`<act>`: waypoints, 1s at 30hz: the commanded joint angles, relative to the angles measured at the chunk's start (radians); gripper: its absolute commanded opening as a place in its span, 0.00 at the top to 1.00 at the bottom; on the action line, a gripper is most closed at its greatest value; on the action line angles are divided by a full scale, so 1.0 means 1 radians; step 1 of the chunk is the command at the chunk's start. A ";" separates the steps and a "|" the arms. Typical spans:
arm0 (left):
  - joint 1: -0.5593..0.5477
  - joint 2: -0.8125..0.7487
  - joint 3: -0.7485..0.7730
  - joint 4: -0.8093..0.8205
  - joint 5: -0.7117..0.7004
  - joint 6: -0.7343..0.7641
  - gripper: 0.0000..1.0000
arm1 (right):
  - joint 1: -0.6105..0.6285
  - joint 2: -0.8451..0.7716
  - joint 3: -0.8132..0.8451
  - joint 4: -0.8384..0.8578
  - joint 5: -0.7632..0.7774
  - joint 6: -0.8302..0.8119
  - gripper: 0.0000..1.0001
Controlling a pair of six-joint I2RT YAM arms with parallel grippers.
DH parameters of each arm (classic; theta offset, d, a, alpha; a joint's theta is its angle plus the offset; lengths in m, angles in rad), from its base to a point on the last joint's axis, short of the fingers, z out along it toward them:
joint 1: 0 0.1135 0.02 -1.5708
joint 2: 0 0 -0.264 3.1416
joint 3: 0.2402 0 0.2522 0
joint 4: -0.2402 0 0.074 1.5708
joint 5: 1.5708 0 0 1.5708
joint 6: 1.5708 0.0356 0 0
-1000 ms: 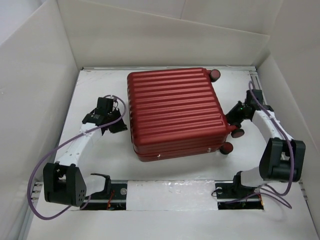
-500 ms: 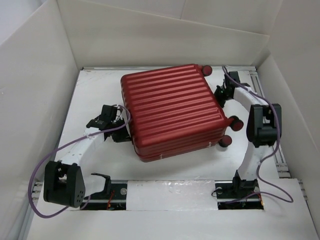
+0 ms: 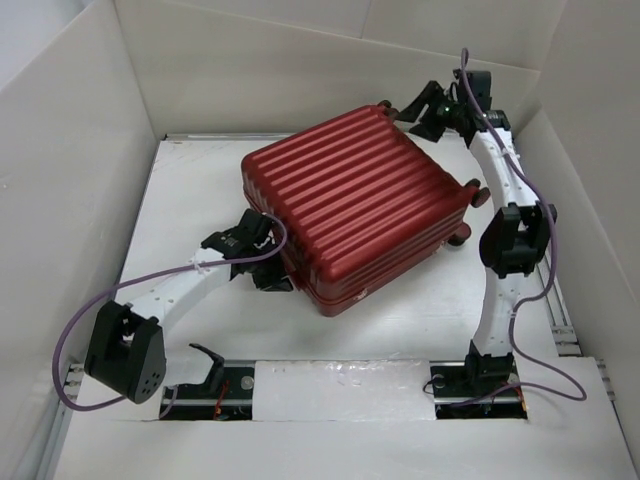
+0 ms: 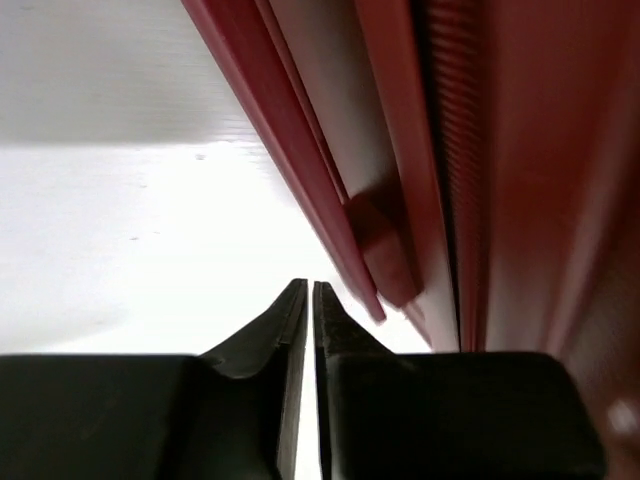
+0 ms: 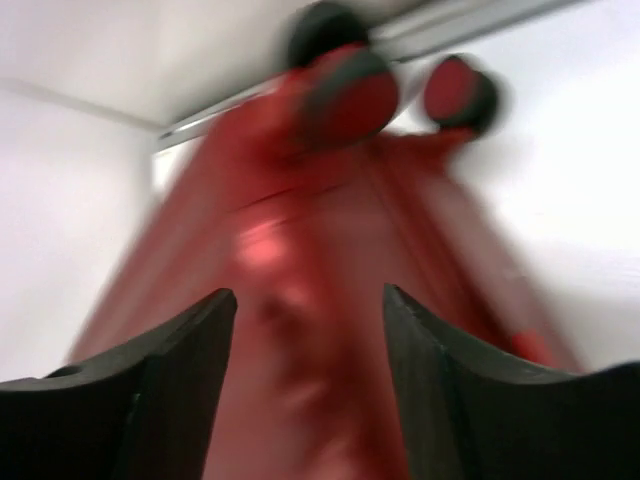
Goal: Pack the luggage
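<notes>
Pressed almost together, with only a thin slit between them and nothing in it, the jaws of the left gripper (image 4: 305,290) sit low over the table (image 3: 190,190), just beside the near left edge of the luggage (image 3: 355,205). Whether a finger touches the shell cannot be told. The jaws of the right gripper (image 5: 305,305) are spread wide and hold nothing.

Shut, the luggage lies flat on a broad side with its ribbed dark-red shell facing up. It occupies the middle and far part of the table, turned at a slant to the table's edges, so that one corner points toward the back wall (image 3: 300,80) and another toward the near rail (image 3: 340,385). Its dark wheels (image 3: 478,195) stick out along the right-hand side.

At the far corner, the right gripper hangs raised just beyond the suitcase, close to the back wall. Its wrist view is blurred, but it shows the red shell and three wheels below and ahead of the open fingers (image 5: 180,370).

A purple cable (image 3: 130,290) loops along the left arm. White walls enclose the table on the left, back and right.
</notes>
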State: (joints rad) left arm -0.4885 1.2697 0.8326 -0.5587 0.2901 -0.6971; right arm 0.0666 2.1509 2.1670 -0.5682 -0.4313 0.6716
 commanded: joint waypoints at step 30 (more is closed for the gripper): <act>0.123 -0.434 -0.323 0.525 -0.140 -0.199 0.55 | 0.599 -1.753 -1.599 0.224 0.247 0.066 0.76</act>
State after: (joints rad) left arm -0.3664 0.8722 0.5674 -0.2470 0.0902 -0.8207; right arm 0.6292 0.4465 0.6537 -0.4519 -0.2630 0.6861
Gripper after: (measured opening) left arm 0.448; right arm 0.186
